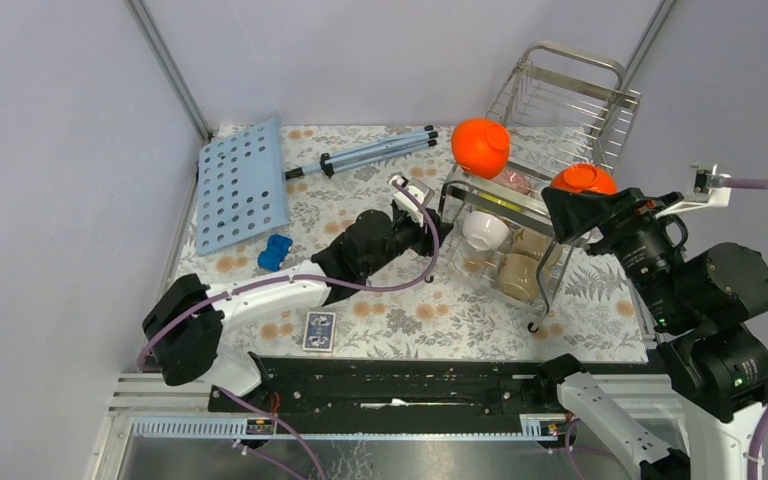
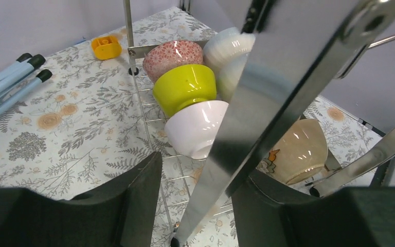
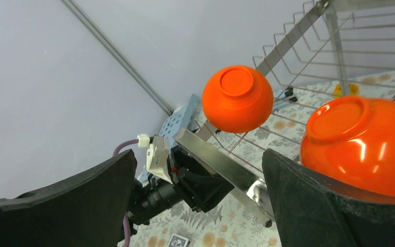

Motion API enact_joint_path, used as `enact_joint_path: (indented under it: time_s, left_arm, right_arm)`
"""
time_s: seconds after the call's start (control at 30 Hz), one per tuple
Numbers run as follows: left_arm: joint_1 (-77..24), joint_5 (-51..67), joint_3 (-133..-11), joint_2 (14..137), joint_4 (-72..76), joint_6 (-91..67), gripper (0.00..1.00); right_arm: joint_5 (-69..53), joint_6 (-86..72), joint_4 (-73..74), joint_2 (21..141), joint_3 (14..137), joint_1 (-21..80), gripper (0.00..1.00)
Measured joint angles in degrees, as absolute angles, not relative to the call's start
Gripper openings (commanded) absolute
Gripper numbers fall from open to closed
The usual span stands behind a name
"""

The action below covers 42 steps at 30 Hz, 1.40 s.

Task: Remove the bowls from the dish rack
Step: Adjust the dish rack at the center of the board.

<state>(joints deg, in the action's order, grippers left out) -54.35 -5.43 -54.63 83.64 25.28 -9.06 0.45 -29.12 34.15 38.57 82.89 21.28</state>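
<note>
Glazed bowls [image 2: 198, 128] in the dish rack [image 1: 560, 100] look slick and breakable; pinch a rim. Your left gripper [image 2: 198, 170] straddles a rack post [image 2: 267, 103], part-open; your right gripper [image 3: 198, 154] gapes wide.

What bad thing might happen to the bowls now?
1. The left gripper has a steel post of the dish rack between its fingers, not a bowl. Closing and pulling there might tug the whole rack.
2. The far orange bowl and near orange bowl perch tilted on the top tier; a jolt might roll them off.
3. The open right gripper hangs close to the near orange bowl and might bump it.
</note>
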Motion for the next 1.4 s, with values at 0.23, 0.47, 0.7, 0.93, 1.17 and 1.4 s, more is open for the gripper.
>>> enact_joint_path:
  time_s: [0.23,0.47,0.7,0.93,1.17,1.4]
  left_arm:
    - [-54.98,-8.43,-55.48,84.18,24.99,-7.81,0.34]
    - [-53.89,-11.35,-57.76,85.38,22.85,-7.25,0.25]
    - [-48.45,-10.09,-58.17,85.8,22.65,-9.13,0.23]
    - [-42.78,-8.6,-61.19,88.55,22.11,-9.52,0.22]
    - [-39.29,-6.96,-66.83,93.6,20.91,-9.52,0.21]
    - [-37.15,-5.41,-71.22,97.34,20.14,-9.47,0.29]
  right_arm:
    - [5.23,-26.28,35.07,39.66,87.02,21.28,0.99]
    - [8.71,-24.75,37.08,39.7,87.15,21.28,1.0]
    - [11.53,-25.45,38.44,39.16,85.25,21.28,1.0]
    - [11.46,-27.16,34.76,36.23,78.76,21.28,0.97]
    - [9.76,-28.69,31.55,32.99,75.53,21.28,1.0]
    - [8.03,-30.0,31.9,36.12,75.18,21.28,1.0]
